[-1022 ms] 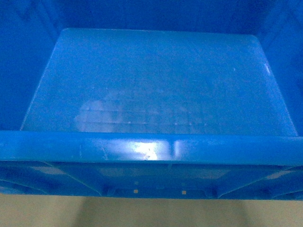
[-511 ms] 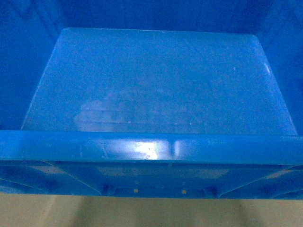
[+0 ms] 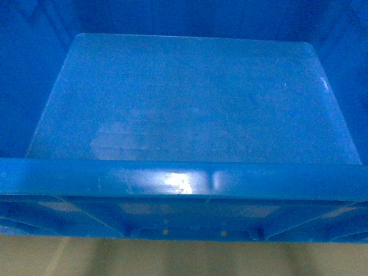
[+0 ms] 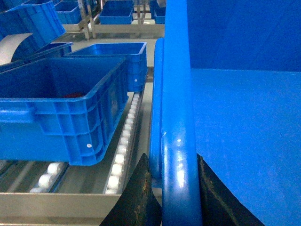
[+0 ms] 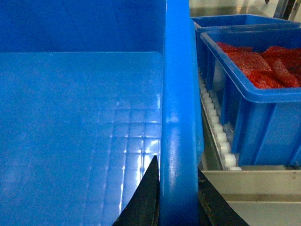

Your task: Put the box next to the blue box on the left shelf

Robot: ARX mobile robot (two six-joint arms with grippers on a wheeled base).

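The box (image 3: 190, 98), a large bright-blue crate with a smooth floor, fills the head view with its near rim (image 3: 184, 179) towards me. No gripper shows there. In the left wrist view my left gripper (image 4: 178, 200) is shut on the box's left rim (image 4: 176, 94), one black finger (image 4: 138, 190) outside and one inside. In the right wrist view my right gripper (image 5: 178, 202) is shut on the right rim (image 5: 178, 94) the same way. The blue box (image 4: 61, 108) sits on the roller shelf (image 4: 123, 141) just left of the held box, apart from it.
Behind the blue box stands another blue crate (image 4: 117, 56), with more on racks further back. To the right, a blue crate (image 5: 254, 108) holding red packets (image 5: 258, 61) rests on rollers (image 5: 216, 132). A grey metal shelf edge (image 5: 254, 188) runs below it.
The box keeps its place in the head view. Only the glare on its floor has shifted slightly.
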